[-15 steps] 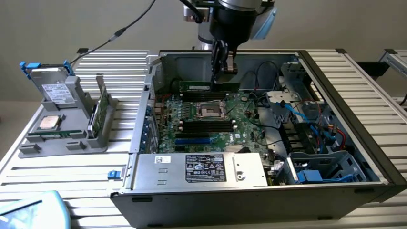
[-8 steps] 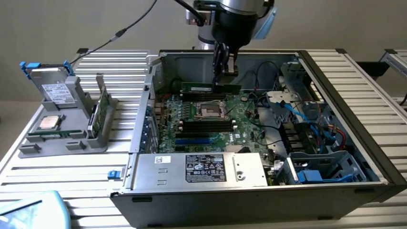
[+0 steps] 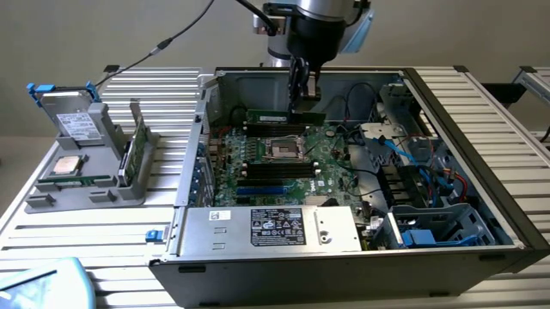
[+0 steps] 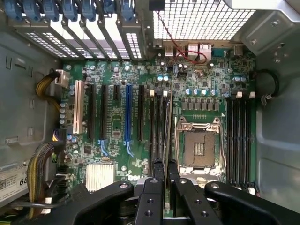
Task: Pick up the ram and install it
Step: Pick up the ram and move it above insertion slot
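Observation:
The ram point(image 3: 270, 118) is a slim green stick held level above the motherboard point(image 3: 331, 161), inside the open computer case. My gripper point(image 3: 303, 106) comes down from above and is shut on the stick's upper edge. In the wrist view the ram point(image 4: 168, 122) appears edge-on as a thin strip running away from my gripper point(image 4: 165, 166). It lies over the black memory slots point(image 4: 157, 126) beside the empty processor socket point(image 4: 199, 145). Whether its lower edge touches a slot I cannot tell. A second bank of slots point(image 4: 239, 136) lies on the socket's other side.
The case walls point(image 3: 481, 161) enclose the board. A silver power supply point(image 3: 275, 228) sits at the near end, and blue and black cables point(image 3: 413, 167) are on the exterior view's right. A grey holder point(image 3: 86, 187) on the exterior view's left carries a drive, a chip and another green stick point(image 3: 138, 151).

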Tool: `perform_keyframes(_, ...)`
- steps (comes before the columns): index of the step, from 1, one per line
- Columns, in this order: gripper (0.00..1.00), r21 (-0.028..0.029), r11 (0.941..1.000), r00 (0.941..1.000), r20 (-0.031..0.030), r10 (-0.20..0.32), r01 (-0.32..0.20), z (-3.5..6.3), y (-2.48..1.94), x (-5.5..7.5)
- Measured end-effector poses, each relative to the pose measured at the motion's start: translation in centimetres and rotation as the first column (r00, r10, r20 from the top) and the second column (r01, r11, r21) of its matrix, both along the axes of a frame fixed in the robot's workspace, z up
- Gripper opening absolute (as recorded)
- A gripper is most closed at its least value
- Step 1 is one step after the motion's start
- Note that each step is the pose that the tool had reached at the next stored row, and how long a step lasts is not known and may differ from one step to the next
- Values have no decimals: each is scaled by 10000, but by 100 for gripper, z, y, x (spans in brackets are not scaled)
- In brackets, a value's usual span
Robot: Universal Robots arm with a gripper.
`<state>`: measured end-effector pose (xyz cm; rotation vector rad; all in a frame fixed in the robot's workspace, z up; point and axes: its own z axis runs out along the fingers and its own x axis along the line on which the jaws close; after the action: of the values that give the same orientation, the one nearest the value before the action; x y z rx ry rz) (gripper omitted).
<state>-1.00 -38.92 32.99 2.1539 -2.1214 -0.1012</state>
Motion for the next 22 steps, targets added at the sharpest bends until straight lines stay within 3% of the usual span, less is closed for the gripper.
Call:
perform_keyframes(3, 14, -85, 10000, 9999, 143, 3, -2, -16, 39, 0)
perform_keyframes(5, 14, -182, 9998, 9998, 210, 8, -4, -26, 44, -1)
perform_keyframes(9, 14, -437, 9990, 9997, 217, 119, -110, -49, 47, -3)
perform_keyframes(14, 14, -704, 9967, 9989, 215, 409, -393, -75, 51, -8)
perform_keyframes(17, 14, -800, 9953, 9981, 234, 562, -542, -90, 52, -16)
perform_keyframes(22, 14, -887, 9940, 9973, 297, 667, -638, -125, 61, -62)
